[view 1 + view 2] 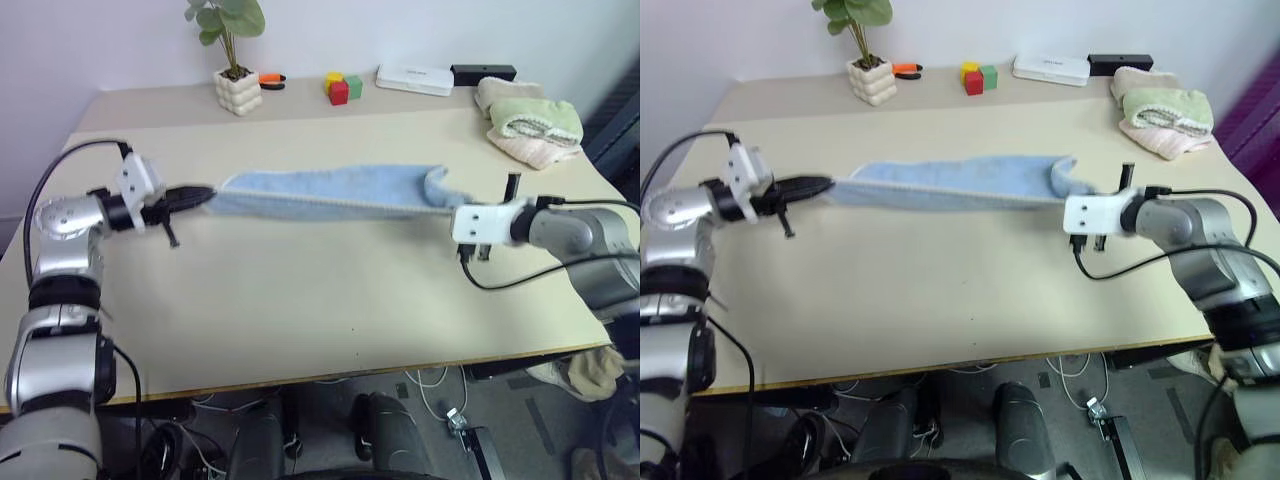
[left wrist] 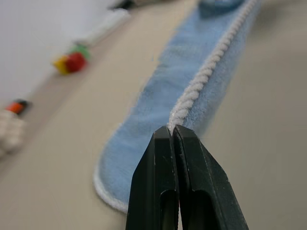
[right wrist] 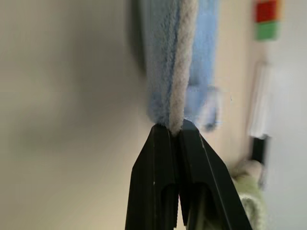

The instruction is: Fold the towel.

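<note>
Left hand (image 1: 205,196) and right hand (image 3: 175,130) each pinch an end of the towel (image 1: 330,192), its far right corner curled up

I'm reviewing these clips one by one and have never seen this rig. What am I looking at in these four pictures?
A humanoid robot stands at a table. Two pictures come from its head cameras, two from cameras on its wrists. The left gripper and right gripper are each shut on an end of a light blue towel, stretched between them. At the table's far side are a potted plant, coloured blocks, a flat white box and a pile of folded towels.
</note>
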Motion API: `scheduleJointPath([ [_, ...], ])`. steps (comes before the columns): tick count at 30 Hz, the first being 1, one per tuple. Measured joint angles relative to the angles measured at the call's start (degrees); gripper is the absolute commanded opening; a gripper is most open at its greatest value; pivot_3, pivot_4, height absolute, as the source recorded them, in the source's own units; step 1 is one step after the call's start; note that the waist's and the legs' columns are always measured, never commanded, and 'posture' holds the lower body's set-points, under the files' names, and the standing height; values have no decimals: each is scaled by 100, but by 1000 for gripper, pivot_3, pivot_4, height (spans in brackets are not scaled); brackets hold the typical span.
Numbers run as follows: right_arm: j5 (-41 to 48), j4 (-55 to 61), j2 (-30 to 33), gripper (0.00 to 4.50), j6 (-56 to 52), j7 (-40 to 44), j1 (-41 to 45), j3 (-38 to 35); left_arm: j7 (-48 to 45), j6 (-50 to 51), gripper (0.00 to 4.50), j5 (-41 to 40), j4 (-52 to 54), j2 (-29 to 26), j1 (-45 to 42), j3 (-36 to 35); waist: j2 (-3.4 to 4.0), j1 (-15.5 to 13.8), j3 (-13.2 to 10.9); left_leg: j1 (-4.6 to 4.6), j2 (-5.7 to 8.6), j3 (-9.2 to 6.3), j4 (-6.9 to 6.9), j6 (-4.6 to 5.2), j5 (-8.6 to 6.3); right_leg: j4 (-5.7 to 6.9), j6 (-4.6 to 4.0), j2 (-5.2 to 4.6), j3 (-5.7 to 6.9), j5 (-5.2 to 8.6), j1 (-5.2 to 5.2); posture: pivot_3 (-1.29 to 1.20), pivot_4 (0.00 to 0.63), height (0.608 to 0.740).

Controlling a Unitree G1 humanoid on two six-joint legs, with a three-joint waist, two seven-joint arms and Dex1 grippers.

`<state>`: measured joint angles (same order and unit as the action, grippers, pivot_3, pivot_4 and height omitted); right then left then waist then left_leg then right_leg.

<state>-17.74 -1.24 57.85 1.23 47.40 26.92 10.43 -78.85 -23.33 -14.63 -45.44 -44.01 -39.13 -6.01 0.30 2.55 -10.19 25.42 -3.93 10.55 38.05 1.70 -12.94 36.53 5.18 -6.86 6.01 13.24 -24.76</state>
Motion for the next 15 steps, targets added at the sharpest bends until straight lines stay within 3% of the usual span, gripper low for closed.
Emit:
scheduleJointPath([
  [8, 118, 101, -61, 63, -107, 20, -525, -165, -55, 673, 0, -194, 1274, -64, 953, 10, -17, -101, 8, 5, 2, -3, 10, 21, -13, -6, -17, -14, 1, 8, 2, 0, 150, 740],
  [11, 148, -37, -272, 931, -105, 35, -885, -101, 121, 824, 0, -230, 1674, -23, 1223, 9, -17, -124, 8, 5, 3, 4, 10, 22, -14, -7, -9, -14, 1, 4, 0, 0, 150, 740],
  [15, 222, -75, -316, 2881, -148, -17, -878, -226, 240, 951, 0, -234, 1917, -19, 1412, 8, -22, -135, 13, 1, 1, 4, 11, 22, -14, -5, -12, -13, 1, 3, 1, 0, 150, 740],
])
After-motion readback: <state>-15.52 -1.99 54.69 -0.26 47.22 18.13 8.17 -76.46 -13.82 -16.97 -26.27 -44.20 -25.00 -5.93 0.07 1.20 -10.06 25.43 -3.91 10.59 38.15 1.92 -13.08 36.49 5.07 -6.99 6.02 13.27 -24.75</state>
